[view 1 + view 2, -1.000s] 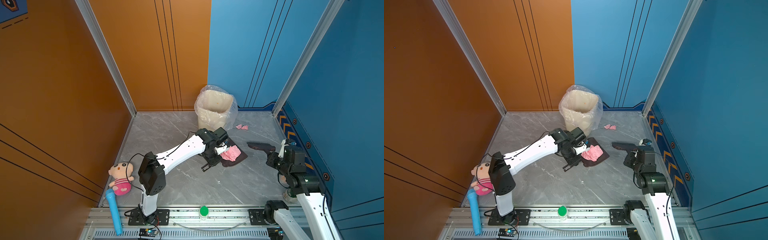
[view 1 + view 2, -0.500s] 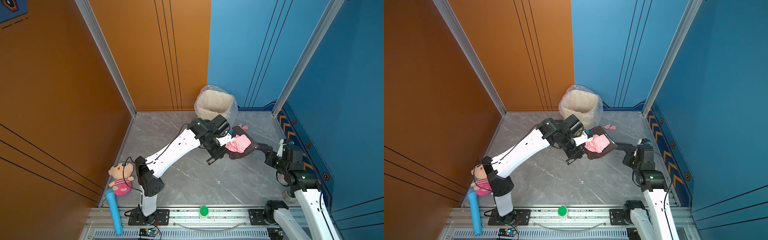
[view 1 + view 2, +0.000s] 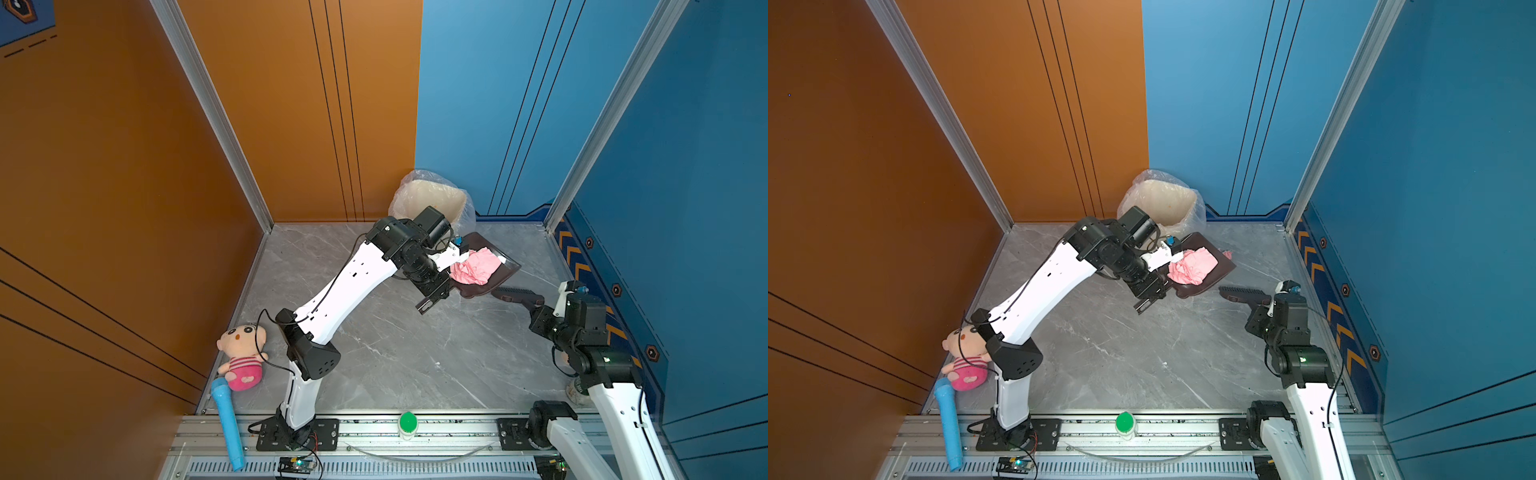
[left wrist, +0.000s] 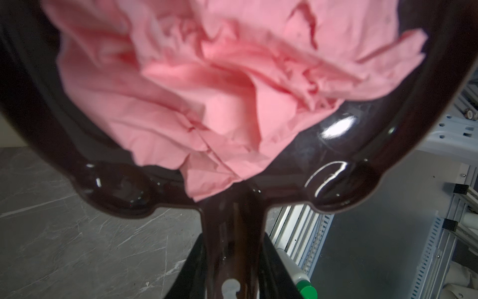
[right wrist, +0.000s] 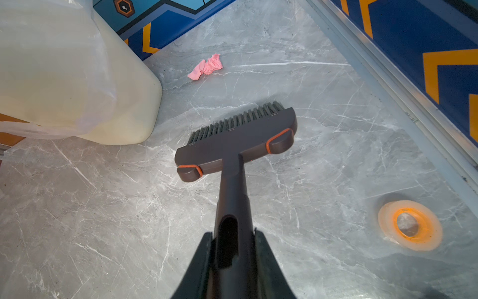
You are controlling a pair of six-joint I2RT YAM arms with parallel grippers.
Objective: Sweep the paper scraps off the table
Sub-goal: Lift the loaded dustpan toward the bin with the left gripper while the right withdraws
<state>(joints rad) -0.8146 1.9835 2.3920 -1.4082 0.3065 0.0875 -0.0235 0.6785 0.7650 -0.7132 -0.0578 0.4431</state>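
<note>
A: Left gripper (image 4: pixel 234 261) status?

B: Clamped tight on the handle of the dark dustpan (image 3: pixel 494 276). Pan is lifted off the surface (image 3: pixel 395 345), just beside the bag-lined bin (image 3: pixel 432 199) at the back. Big crumpled pink paper wad (image 3: pixel 476 266) sits inside the pan; the left wrist view shows it filling most of the tray.

A: Right gripper (image 5: pixel 232 248)?

B: Closed around the hand brush (image 5: pixel 236 141) handle. Bristles point toward the bin; can't tell if they touch the marble.

A: Any paper scraps left on the surface?

B: One small pink scrap (image 5: pixel 205 66), near the bin's base by the back wall, just ahead of the bristles, apart from them. In a top view it's mostly hidden behind the pan.

A: Other stuff?

B: Plush doll (image 3: pixel 241 357) and a blue tube (image 3: pixel 226 419) at the front-left corner, close together. Clear tape roll (image 5: pixel 410 225) beside the right rail.
</note>
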